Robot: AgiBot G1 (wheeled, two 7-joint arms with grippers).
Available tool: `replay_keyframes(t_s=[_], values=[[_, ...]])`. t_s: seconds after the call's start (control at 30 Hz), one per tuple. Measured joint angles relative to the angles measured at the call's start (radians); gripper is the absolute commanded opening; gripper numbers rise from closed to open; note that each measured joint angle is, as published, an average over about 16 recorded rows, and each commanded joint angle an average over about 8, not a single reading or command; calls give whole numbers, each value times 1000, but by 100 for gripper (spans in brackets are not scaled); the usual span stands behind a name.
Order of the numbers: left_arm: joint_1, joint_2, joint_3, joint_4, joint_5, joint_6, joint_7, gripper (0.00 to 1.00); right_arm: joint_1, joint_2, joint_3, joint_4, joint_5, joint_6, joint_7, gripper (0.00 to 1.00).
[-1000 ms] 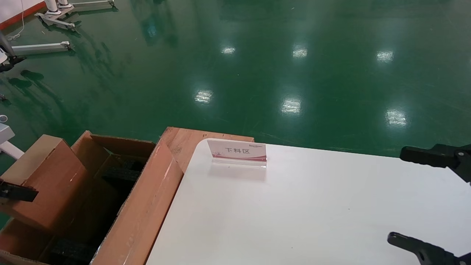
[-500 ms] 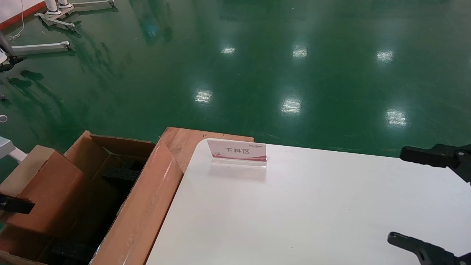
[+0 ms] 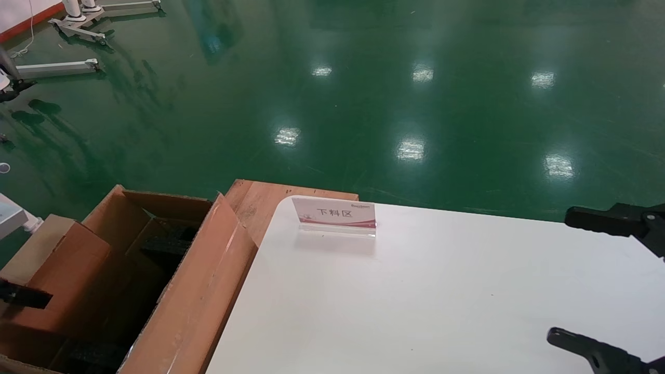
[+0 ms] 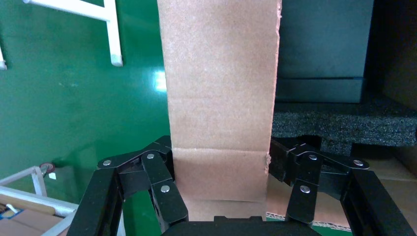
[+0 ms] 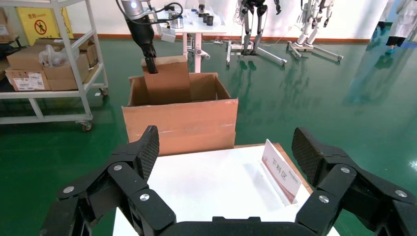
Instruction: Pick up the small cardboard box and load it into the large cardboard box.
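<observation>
The small cardboard box point(image 4: 221, 93), plain brown, is clamped by its two sides in my left gripper point(image 4: 220, 164), which is shut on it. In the head view the small cardboard box point(image 3: 57, 265) hangs at the far left, partly down inside the large cardboard box point(image 3: 197, 306), with one black finger point(image 3: 25, 297) across its side. Black foam point(image 4: 344, 123) lies in the large box beside it. From the right wrist view the small cardboard box point(image 5: 167, 81) stands above the rim of the large cardboard box point(image 5: 182, 125). My right gripper point(image 5: 226, 147) hovers open over the white table point(image 5: 206, 182), with nothing in it.
An acrylic sign point(image 3: 335, 214) stands at the table's far left corner. A wooden board point(image 3: 260, 195) shows between table and carton. A shelf cart point(image 5: 46, 69) with cartons stands beyond the large box. White stands point(image 3: 78, 23) and green floor lie further off.
The left gripper has carried the small box lower and a little leftward into the large box. The large box's near flap has shifted slightly. The right arm has not moved.
</observation>
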Motion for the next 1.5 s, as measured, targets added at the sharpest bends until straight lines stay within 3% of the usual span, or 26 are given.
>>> replay_keyframes(t_s=[0.03,0.07,0.27,0.3,0.33,1.5], values=[[4,1,3,0,-1,-4,-4,2,0,0,0,0,0,0,0,100],[8,2,6,0,-2,-7,-8,12,0,0,0,0,0,0,0,100],[24,6,19,0,-7,-20,-21,87,0,0,0,0,0,0,0,100],[26,6,20,0,-8,-21,-22,97,0,0,0,0,0,0,0,100],[27,7,21,0,-8,-22,-23,100,0,0,0,0,1,0,0,100],[19,16,14,3,-11,-15,-13,100,0,0,0,0,1,0,0,100]])
